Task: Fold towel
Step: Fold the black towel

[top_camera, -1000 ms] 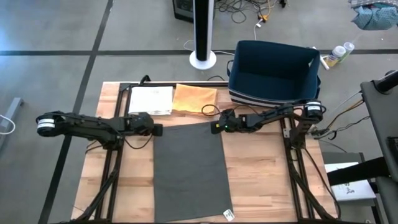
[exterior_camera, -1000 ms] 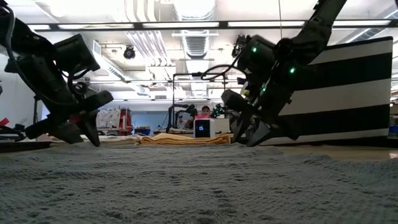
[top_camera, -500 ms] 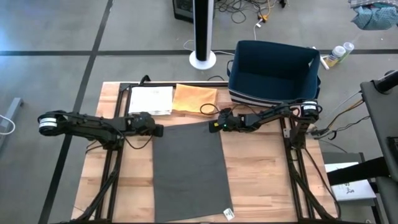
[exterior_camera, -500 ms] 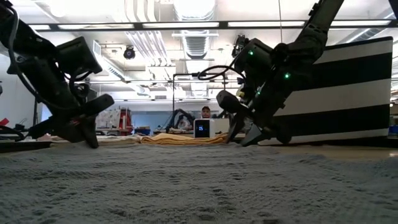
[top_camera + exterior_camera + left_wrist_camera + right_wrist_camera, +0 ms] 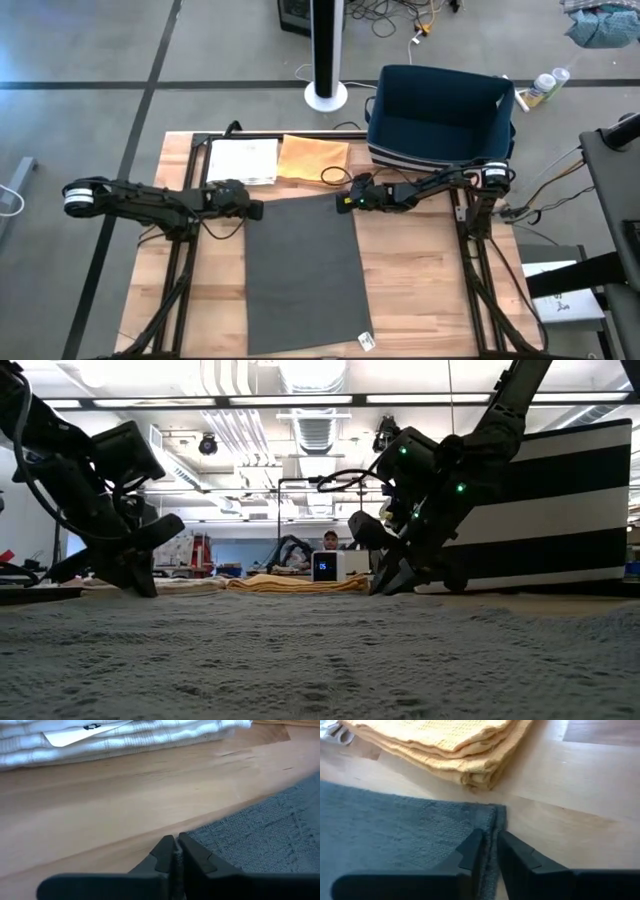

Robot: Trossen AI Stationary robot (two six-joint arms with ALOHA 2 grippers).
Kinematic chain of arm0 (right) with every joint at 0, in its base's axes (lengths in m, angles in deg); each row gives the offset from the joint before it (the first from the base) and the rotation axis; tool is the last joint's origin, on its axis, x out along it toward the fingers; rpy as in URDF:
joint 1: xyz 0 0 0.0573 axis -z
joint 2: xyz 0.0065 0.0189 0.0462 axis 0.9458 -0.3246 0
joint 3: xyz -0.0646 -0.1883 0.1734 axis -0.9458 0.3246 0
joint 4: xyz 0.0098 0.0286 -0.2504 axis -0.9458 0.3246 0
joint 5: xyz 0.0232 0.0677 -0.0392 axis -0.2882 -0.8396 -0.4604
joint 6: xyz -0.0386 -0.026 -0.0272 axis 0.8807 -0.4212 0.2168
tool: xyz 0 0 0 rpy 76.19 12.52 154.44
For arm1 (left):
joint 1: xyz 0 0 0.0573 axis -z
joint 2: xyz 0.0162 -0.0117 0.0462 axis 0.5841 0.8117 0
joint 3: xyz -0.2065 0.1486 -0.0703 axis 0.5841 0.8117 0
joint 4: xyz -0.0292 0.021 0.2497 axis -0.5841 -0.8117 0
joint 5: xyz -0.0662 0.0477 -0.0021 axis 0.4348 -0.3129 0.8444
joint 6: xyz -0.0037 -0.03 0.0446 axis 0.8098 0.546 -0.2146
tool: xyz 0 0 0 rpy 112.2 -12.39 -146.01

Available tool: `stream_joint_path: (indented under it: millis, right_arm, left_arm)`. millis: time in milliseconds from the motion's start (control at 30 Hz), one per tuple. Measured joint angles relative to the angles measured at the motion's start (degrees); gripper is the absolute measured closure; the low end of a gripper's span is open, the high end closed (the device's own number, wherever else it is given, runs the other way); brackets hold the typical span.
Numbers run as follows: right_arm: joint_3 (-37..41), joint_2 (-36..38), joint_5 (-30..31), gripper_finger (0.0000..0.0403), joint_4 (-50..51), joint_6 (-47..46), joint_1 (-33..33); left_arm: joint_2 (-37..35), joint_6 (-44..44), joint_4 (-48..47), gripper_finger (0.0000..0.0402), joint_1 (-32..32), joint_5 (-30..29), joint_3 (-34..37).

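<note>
Fold not started: grey towel (image 5: 303, 275) lies flat.
Left gripper (image 5: 254, 210) pinches the 11 o'clock corner; right gripper (image 5: 346, 203) narrows on the 1 o'clock corner.

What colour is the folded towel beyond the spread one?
Yellow-orange folded towel; right wrist view shows it best.

- High view: overhead, straight down on the whole worktop (image 5: 420, 290) and both arms.
- Low view: at surface level, close over the grey towel (image 5: 320, 660), facing the room.
- Wrist views: close above the towel's far corners, which the high view also shows.
</note>
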Motion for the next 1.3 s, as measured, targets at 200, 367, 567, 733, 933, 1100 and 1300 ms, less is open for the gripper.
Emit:
stream_joint_path:
  millis: [200,367,567,733,933,1100,1300]
  right_arm:
    - [-0.1,0.1,-4.5,0.0255,-0.9,1.3,2.5]
    - [-0.1,0.1,-3.8,0.0227,-1.2,3.5,2.7]
    - [-0.1,-0.3,-2.1,0.0274,-1.2,4.1,2.8]
    - [0.0,-1.2,-2.2,0.0359,-2.3,2.9,2.9]
    - [0.1,0.2,-2.5,0.0394,-1.4,8.2,1.5]
    - [0.2,7.9,-0.1,0.0399,1.2,15.3,-1.6]
    - [0.1,18.4,6.4,0.0402,6.1,24.0,-4.0]
  left_arm:
    - [0.8,0.0,0.8,0.0395,0.0,0.0,0.0]
    - [0.8,0.0,0.8,0.0390,-0.1,0.0,0.0]
    - [0.8,-0.2,1.3,0.0398,-0.2,0.0,0.0]
    - [0.9,-0.6,3.1,0.0399,-0.2,-0.5,0.1]
    - [0.1,-3.7,5.0,0.0400,-0.2,0.6,0.2]
    - [-5.2,-9.4,2.8,0.0401,0.1,4.2,-1.6]
    - [-15.2,-18.9,-3.3,0.0401,2.3,5.6,-7.8]
